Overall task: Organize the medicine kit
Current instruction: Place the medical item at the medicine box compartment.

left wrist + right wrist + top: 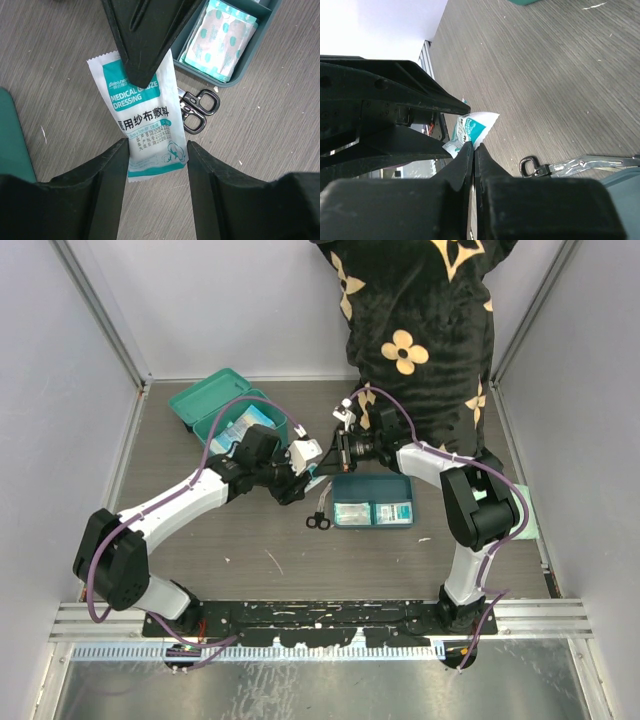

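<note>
A white and teal gauze dressing packet point(142, 107) hangs above the table between both grippers. My left gripper point(155, 160) has the packet's lower end between its fingers, both side edges against them. My right gripper point(474, 145) is shut on the packet's point(479, 125) other end, its black tip point(140, 80) covering the label. From above, the packet point(308, 452) sits mid-table between left gripper point(297, 468) and right gripper point(328, 452). The teal medicine kit point(205, 400) stands open at the back left with packets inside.
A darker divided tray point(372, 523) with plaster packs point(220, 40) lies right of centre. Black-handled scissors point(318, 518) lie beside it, under the packet. A black patterned cloth is at the back. A pale green cloth point(527, 515) lies at the right edge.
</note>
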Action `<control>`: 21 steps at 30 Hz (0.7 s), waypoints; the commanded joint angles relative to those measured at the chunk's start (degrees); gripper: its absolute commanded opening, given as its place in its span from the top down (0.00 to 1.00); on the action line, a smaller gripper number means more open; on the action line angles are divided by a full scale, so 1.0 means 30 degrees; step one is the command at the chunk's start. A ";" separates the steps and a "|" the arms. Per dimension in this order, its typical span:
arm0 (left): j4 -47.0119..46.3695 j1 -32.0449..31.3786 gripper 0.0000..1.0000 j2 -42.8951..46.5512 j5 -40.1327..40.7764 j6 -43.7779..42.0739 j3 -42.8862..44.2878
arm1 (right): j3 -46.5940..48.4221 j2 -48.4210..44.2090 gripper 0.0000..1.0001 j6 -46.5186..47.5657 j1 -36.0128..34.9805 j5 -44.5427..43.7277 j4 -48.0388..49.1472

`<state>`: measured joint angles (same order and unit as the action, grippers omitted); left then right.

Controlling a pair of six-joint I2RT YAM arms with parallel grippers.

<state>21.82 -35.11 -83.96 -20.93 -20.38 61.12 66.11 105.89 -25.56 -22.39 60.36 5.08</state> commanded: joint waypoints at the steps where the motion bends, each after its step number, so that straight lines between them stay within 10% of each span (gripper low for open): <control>1: -0.0623 0.0075 0.47 0.0746 -0.0467 0.0042 0.0031 | 0.0820 -0.0615 0.98 0.1131 0.0031 -0.0113 -0.0359; 14: 0.0619 0.0261 0.00 0.0937 0.1394 -0.1608 0.0425 | -0.0924 -0.4280 0.99 0.6933 0.2509 -0.1270 -0.5300; 21: 0.0536 0.0508 0.02 0.1123 0.2889 -0.2072 0.0612 | -0.4129 -0.7516 0.99 0.7565 0.6159 -0.1820 -0.6463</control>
<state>24.29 -34.17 -83.18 -15.40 -24.95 61.12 57.98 88.90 -6.20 -9.17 56.18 -10.87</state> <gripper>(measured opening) 0.983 0.037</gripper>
